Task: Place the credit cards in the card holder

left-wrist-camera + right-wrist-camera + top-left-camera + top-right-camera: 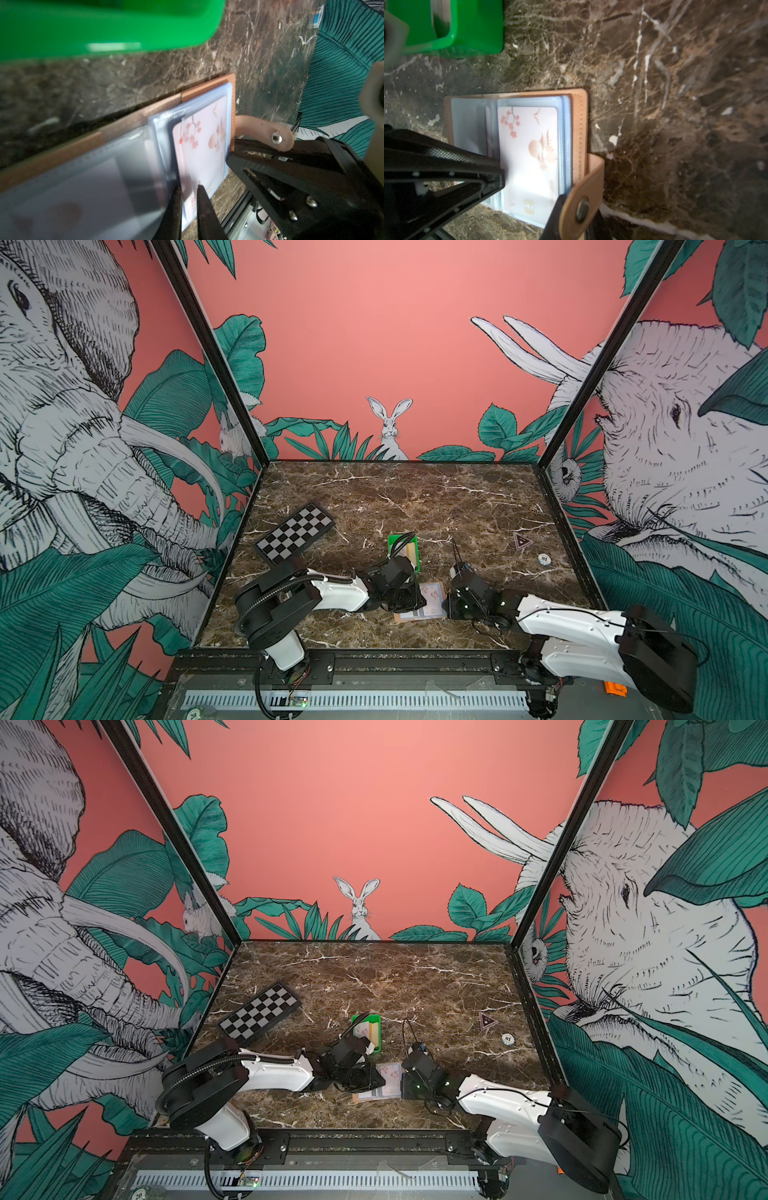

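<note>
Two robot arms meet over an open card holder [434, 593] [390, 1073] on a brown marble table [415, 497], at 6 o'clock from a green tray [390, 545] [365, 1016] near the table's middle.

The left gripper [190, 187] reaches in from the holder's 9 o'clock side. Its narrow jaws are part open around the edge of a blossom-printed credit card [203, 141] [527, 145], which lies face up on the holder's pale blue sleeves [564, 133]. Whether that card sits fully inside a sleeve cannot be told.

The right gripper [230, 154] comes in from 3 o'clock and is clamped on the holder's tan cover just beside the snap tab [276, 137] [583, 205], which curls up over one of its fingers.

More credit cards [410, 551] [371, 1033] stand in the green tray, the nearest of them yellowish. A black-and-white checkered board [295, 533] [259, 1017] lies at 10 o'clock from the tray. At 3 o'clock from it are a triangular sticker [522, 540] and a small round token [544, 559], both well apart from the arms.
</note>
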`<act>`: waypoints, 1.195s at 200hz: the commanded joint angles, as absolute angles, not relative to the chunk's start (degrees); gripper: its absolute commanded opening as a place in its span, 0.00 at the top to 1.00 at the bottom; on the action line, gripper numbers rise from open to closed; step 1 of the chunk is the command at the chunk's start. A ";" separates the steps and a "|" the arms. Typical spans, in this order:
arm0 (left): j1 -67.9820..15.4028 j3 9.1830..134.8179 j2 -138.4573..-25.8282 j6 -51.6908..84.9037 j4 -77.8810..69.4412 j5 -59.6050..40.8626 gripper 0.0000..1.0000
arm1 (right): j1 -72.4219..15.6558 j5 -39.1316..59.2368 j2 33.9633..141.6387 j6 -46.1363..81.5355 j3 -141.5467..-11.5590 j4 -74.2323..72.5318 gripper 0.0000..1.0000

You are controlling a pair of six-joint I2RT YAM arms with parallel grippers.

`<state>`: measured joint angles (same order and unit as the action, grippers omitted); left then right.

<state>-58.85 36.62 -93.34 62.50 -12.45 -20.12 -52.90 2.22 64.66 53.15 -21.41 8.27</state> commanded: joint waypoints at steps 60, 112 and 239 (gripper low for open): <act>-59.33 36.22 -91.92 60.65 -7.51 -17.05 0.88 | -53.43 0.12 53.97 55.73 -19.36 9.92 0.76; -59.59 36.38 -91.92 60.35 -6.44 -16.31 0.91 | -53.36 2.44 51.37 56.16 -18.20 5.98 0.76; -59.94 35.00 -90.75 60.62 -5.89 -14.60 0.91 | -53.20 6.67 57.75 56.28 -18.20 -0.13 0.72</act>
<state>-59.70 36.60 -91.77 60.38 -8.19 -15.97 -53.10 6.26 56.38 56.34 -17.96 1.19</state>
